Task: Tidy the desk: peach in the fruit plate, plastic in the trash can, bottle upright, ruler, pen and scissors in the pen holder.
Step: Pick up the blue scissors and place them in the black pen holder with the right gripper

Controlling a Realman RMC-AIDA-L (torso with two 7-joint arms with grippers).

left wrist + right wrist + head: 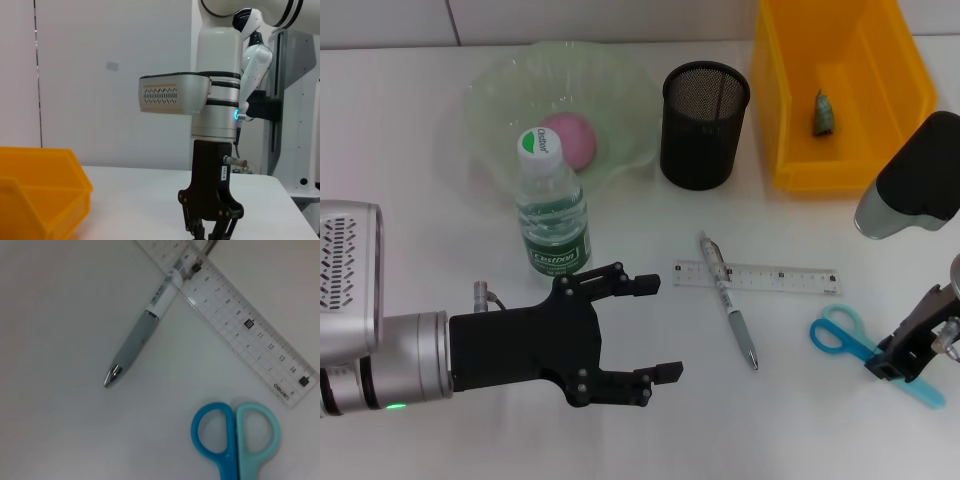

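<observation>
My right hand (905, 362) is down on the scissors (860, 345), but I cannot tell if it grips them. My left hand (655, 330) is open, near the bottle (552, 215). The scissors could slip and bump the pen (728, 300).
</observation>
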